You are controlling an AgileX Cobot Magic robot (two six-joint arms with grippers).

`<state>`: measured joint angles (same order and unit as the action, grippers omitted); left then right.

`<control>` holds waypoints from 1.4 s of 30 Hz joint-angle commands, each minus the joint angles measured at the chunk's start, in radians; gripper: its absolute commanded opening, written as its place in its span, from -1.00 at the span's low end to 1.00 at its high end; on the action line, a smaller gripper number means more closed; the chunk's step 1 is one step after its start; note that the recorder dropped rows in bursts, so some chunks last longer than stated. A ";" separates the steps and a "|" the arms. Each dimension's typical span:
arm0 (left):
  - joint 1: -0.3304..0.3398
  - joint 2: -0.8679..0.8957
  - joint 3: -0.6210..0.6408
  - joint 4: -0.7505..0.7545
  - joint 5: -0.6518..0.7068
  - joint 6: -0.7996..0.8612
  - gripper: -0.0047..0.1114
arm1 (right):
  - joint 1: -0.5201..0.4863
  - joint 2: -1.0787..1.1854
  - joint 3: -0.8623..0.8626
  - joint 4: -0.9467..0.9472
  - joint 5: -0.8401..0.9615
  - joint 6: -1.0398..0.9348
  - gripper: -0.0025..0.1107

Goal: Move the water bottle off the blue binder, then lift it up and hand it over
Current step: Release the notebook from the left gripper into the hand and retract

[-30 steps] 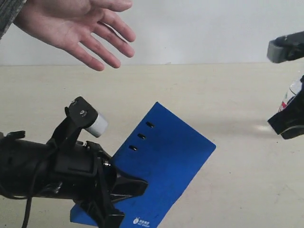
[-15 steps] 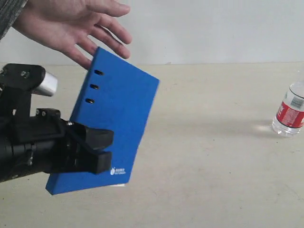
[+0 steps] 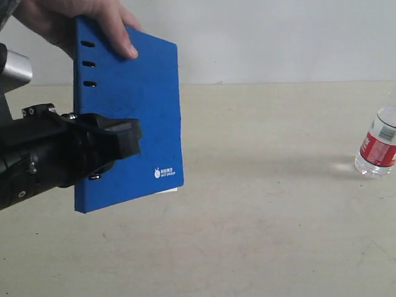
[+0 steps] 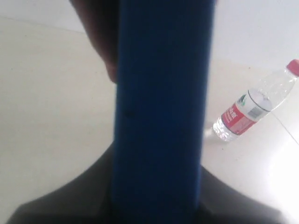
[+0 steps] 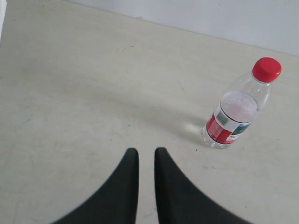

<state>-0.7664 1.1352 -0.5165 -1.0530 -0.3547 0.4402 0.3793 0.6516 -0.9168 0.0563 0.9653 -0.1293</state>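
The blue binder [image 3: 142, 93] is held upright off the table, ring slots at its upper left and the white logo near its lower right. My left gripper [image 3: 131, 141] is shut on its lower left part. In the left wrist view the binder [image 4: 161, 93] fills the middle between the dark fingers [image 4: 70, 200]. The water bottle [image 3: 378, 145] stands upright on the table at the far right, apart from both grippers; it also shows in the left wrist view [image 4: 247, 109] and the right wrist view [image 5: 233, 116]. My right gripper [image 5: 146, 154] hangs above bare table, fingers almost together, holding nothing.
A person's hand [image 3: 93, 12] grips the binder's top edge from the upper left, its thumb on the front face. The beige table [image 3: 278, 216] runs back to a white wall. The right arm is outside the exterior view.
My left gripper raised the binder from the table and turned it upright. The person's open hand closed on its top edge. The right gripper drew away, leaving the bottle standing.
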 commanded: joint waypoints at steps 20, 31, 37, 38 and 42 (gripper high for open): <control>-0.002 -0.018 -0.009 0.151 0.140 -0.029 0.27 | 0.000 -0.001 -0.002 -0.046 0.012 0.004 -0.79; 0.014 0.051 -0.007 0.450 0.175 0.589 -0.83 | 0.000 -0.001 -0.002 -0.048 0.006 0.002 -0.79; 0.180 0.219 -0.007 0.362 0.056 0.743 -0.83 | 0.000 -0.001 -0.002 -0.048 0.004 0.002 -0.79; 0.227 0.252 -0.007 0.315 0.037 0.742 -0.83 | 0.000 -0.001 -0.002 -0.048 0.004 0.002 -0.79; 0.409 0.327 -0.007 0.260 -0.067 0.663 -0.83 | 0.000 -0.001 -0.002 -0.048 0.004 0.002 -0.79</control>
<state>-0.4559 1.4304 -0.5262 -0.7470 -0.3426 1.1564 0.3793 0.6516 -0.9168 0.0147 0.9776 -0.1268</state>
